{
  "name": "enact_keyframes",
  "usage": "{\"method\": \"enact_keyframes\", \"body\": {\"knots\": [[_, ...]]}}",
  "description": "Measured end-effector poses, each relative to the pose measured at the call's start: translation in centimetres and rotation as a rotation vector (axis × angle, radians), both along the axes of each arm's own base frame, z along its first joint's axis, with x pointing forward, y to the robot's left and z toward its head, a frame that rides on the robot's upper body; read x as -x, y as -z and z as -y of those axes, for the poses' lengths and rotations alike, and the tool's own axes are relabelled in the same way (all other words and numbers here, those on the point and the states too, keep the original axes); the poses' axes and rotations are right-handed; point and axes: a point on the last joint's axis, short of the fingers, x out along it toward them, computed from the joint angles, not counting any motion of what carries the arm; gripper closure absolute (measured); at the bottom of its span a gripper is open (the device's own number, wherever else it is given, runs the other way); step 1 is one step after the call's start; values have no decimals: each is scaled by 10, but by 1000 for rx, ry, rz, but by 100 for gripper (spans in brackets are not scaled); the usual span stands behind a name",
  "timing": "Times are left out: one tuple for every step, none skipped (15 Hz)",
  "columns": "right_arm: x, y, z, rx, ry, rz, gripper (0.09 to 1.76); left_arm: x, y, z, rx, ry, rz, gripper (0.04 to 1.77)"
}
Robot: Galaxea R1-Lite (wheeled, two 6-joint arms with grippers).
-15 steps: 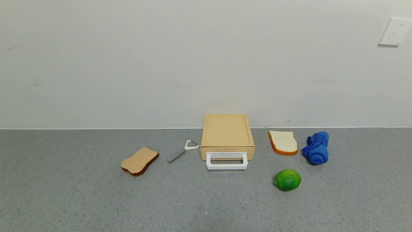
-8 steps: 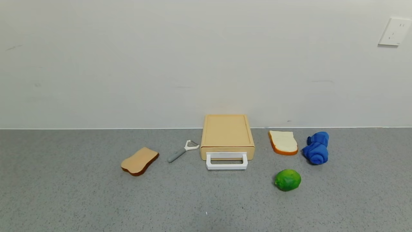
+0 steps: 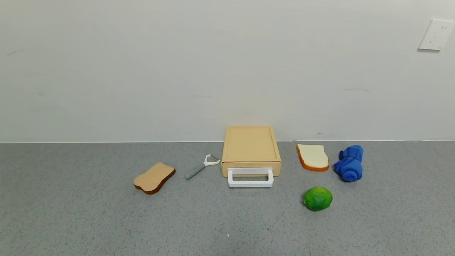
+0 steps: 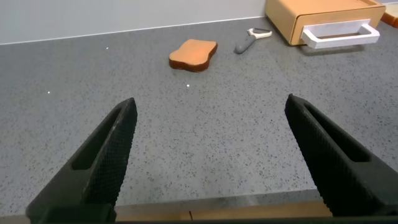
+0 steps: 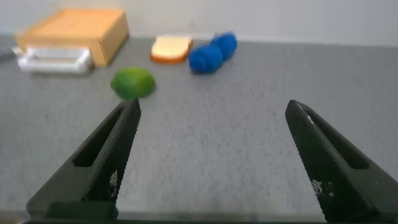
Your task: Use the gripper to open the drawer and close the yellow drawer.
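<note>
The pale yellow-tan drawer [image 3: 251, 148] stands against the back wall, its tray pushed in, its white loop handle [image 3: 250, 177] facing me. It also shows in the left wrist view [image 4: 323, 18] and the right wrist view [image 5: 73, 31]. Neither arm shows in the head view. My left gripper [image 4: 211, 109] is open and empty over the near edge of the counter, far from the drawer. My right gripper [image 5: 212, 109] is open and empty over the counter, near the lime [image 5: 132, 83].
On the grey counter [image 3: 89, 220] lie a tan bread slice [image 3: 154, 177], a grey peeler [image 3: 201, 167], a white bread slice [image 3: 312, 157], a blue rolled cloth [image 3: 350, 163] and a green lime [image 3: 317, 198]. A wall socket [image 3: 435, 35] is at the upper right.
</note>
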Motion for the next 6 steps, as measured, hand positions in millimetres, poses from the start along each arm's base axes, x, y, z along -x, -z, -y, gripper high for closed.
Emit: {"method": "enact_keyframes", "body": {"knots": [[0,2,0,0,1,-7,14,0,0,0,0,0,0,9],[-1,3,0,-2,1,-15,14,0,0,0,0,0,0,9],[-1,4,0,-4,1,-16,14,0,0,0,0,0,0,9],[-1,4,0,-4,2,-19,14,0,0,0,0,0,0,9],[-1,4,0,-4,2,-19,14,0,0,0,0,0,0,9],[-1,5,0,-5,2,-20,14,0,0,0,0,0,0,9]]}}
